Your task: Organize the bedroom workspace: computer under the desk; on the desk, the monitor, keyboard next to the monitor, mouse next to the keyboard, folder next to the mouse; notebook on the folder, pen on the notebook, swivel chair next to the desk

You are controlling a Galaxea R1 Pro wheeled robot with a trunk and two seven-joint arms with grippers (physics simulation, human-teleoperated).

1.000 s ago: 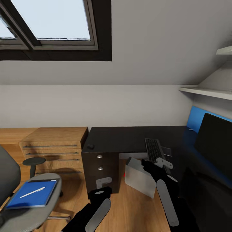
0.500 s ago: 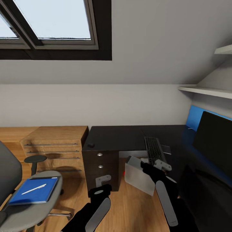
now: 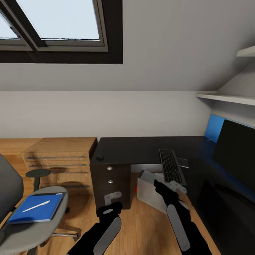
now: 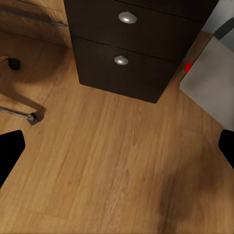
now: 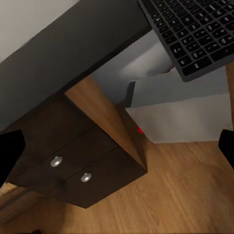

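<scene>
- Both of my grippers stand with jaws spread and nothing between them: left gripper [image 3: 113,200] hangs over the floor [image 4: 112,161] in front of the drawers [image 3: 110,177]; right gripper [image 3: 175,187] hangs just beside the near end of the keyboard [image 3: 170,165].
- Left wrist view: my dark fingertips [image 4: 9,151] sit at the picture's two edges, well apart, with bare wood floor between them.
- Keyboard lies on the desk [image 3: 131,150], its near end jutting past the desk edge above the computer [image 3: 152,193].
- Computer stands on the floor under the desk, tilted, beside the drawers; red light [image 5: 140,129] faces the drawers.
- Monitor [image 3: 233,150] stands on the desk's right wing, well apart from the keyboard.
- Folder [image 3: 37,209] lies flat on the chair [image 3: 32,226] seat; pen [image 3: 36,206] lies on top.
- Notebook: I cannot tell it apart under the pen.
- Chair stands apart from the desk, near the wooden unit [image 3: 58,159].
</scene>
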